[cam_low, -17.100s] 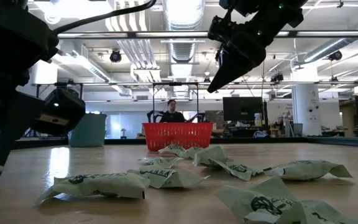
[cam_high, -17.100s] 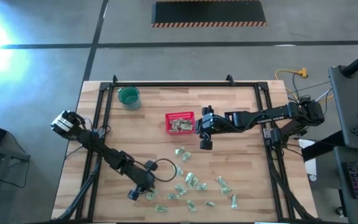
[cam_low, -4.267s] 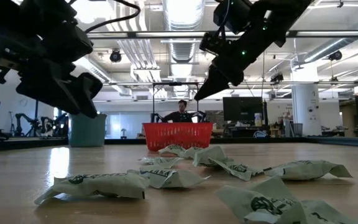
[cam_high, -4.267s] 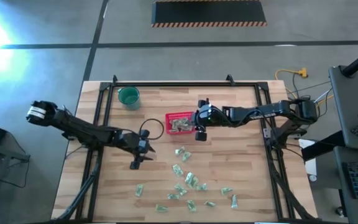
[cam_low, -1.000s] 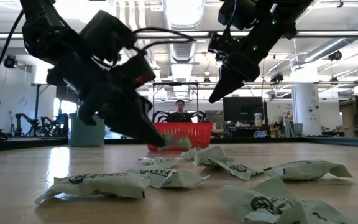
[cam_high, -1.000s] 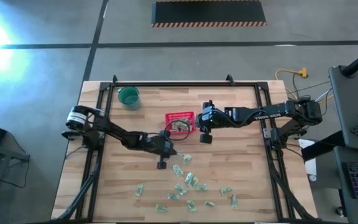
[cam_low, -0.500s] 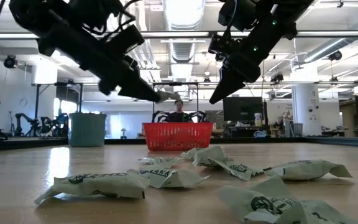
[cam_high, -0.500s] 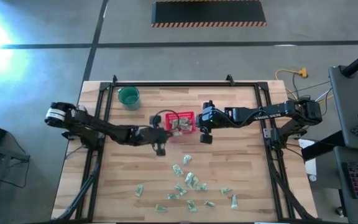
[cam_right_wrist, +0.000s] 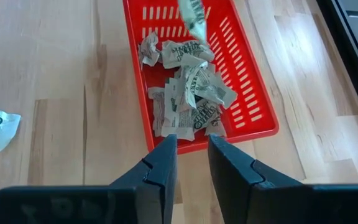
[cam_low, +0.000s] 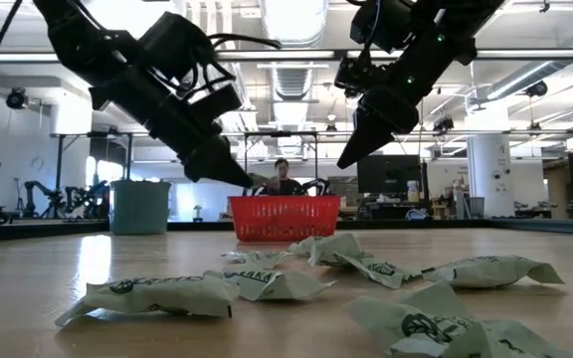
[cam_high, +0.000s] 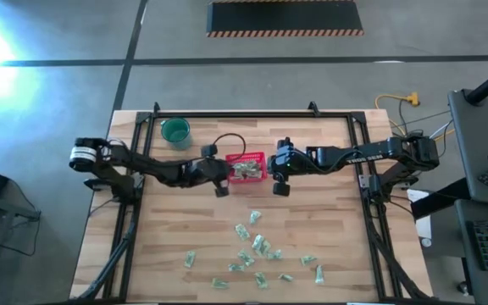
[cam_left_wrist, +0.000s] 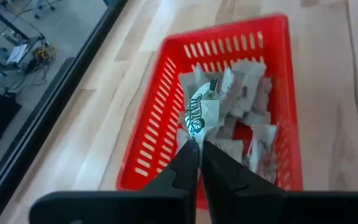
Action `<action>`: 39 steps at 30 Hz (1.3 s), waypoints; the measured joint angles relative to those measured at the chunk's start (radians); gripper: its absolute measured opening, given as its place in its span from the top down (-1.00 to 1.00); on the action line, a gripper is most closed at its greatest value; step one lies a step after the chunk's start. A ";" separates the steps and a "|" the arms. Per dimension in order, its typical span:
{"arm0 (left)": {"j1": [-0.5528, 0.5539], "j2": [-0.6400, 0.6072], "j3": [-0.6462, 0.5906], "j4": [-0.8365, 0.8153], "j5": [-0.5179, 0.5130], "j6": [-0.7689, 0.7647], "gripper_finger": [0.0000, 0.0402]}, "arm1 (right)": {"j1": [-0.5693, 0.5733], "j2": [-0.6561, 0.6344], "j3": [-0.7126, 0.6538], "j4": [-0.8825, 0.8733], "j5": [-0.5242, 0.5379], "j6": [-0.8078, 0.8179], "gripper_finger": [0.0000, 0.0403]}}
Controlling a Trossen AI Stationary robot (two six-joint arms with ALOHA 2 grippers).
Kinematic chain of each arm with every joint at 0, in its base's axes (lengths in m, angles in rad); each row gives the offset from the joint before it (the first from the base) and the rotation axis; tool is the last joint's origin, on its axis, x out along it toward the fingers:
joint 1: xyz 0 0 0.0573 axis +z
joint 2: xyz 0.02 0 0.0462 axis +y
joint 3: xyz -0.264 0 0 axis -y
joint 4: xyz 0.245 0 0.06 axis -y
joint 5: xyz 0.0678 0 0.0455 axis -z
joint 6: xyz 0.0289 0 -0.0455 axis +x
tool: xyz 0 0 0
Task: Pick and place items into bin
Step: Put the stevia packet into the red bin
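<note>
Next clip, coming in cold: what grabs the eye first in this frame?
The red basket at mid-table, already holding a heap of crumpled packets, flanked by both arms. The left tool hangs over it, shut on a green-and-white packet dangling above the pile; the right tool waits at the basket's other side, open and empty. Loose packets litter the near part of the wooden table, and a teal cup stands in a far corner.
</note>
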 joint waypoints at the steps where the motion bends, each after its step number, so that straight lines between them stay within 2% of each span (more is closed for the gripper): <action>1: 0.000 0.005 0.000 0.001 0.000 0.012 0.98 | 0.000 0.000 0.000 0.000 0.000 0.000 0.60; 4: -0.003 0.014 0.003 0.012 0.000 0.031 0.85 | 0.000 0.000 -0.001 0.000 0.000 0.000 0.61; 12: -0.003 0.008 0.004 0.020 0.000 0.035 0.32 | 0.000 0.000 -0.005 0.000 -0.007 0.000 0.62; 17: -0.003 0.000 0.004 0.020 0.000 0.034 0.12 | 0.003 0.000 -0.009 0.000 -0.053 -0.002 0.59; 22: -0.011 -0.022 0.003 0.016 0.000 0.034 0.05 | 0.019 0.000 -0.009 0.001 -0.069 0.000 0.56; 27: -0.039 -0.051 0.003 0.007 0.000 0.035 0.04 | 0.048 0.000 -0.011 0.021 -0.173 0.000 0.56; 30: -0.065 -0.092 0.003 -0.051 0.016 0.031 0.04 | 0.081 0.000 -0.023 0.057 -0.209 -0.002 0.58; 32: -0.085 -0.127 0.004 -0.114 0.070 0.008 0.04 | 0.108 0.000 -0.039 0.090 -0.219 -0.007 0.58; 37: -0.144 -0.234 -0.004 -0.261 0.284 -0.111 0.04 | 0.183 0.000 -0.093 0.206 -0.220 -0.027 0.56; 39: -0.186 -0.259 -0.009 -0.306 0.318 -0.152 0.04 | 0.214 0.000 -0.121 0.261 -0.221 -0.034 0.55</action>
